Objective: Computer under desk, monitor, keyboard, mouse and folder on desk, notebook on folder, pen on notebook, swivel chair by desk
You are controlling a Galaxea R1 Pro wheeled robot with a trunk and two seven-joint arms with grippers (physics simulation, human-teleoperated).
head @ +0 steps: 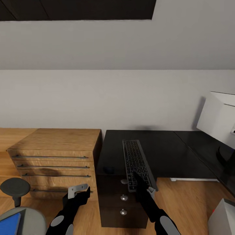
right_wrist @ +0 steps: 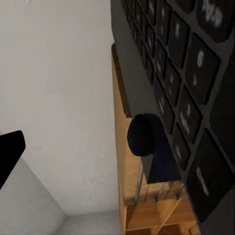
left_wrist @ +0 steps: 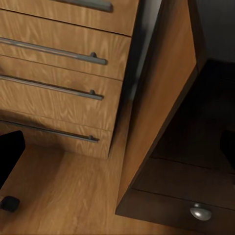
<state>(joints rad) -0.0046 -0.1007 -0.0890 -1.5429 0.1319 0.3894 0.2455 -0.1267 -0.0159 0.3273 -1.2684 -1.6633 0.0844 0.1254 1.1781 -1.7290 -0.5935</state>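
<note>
Right tool (head: 143,183) is open at the near end of the keyboard (head: 136,163), not gripping it, probably there so the board can be slid or lifted without pressing the keys. In the right wrist view the keys (right_wrist: 188,73) lie right against the camera. The keyboard rests lengthwise on the bench (head: 169,153), its near end overhanging the drawer unit (head: 122,202), well apart from the monitor (head: 219,120) at the far right; it likely has to travel that way. Left tool (head: 78,190) hangs released and idle in front of the dresser (head: 55,160), holding nothing. The folder (head: 9,224) lies on the chair (head: 31,220), not yet moved.

Counts: one keyboard, one monitor, one folder, two tools, three round knobs (head: 123,197) on the drawer unit, four dresser handles (head: 52,157).
</note>
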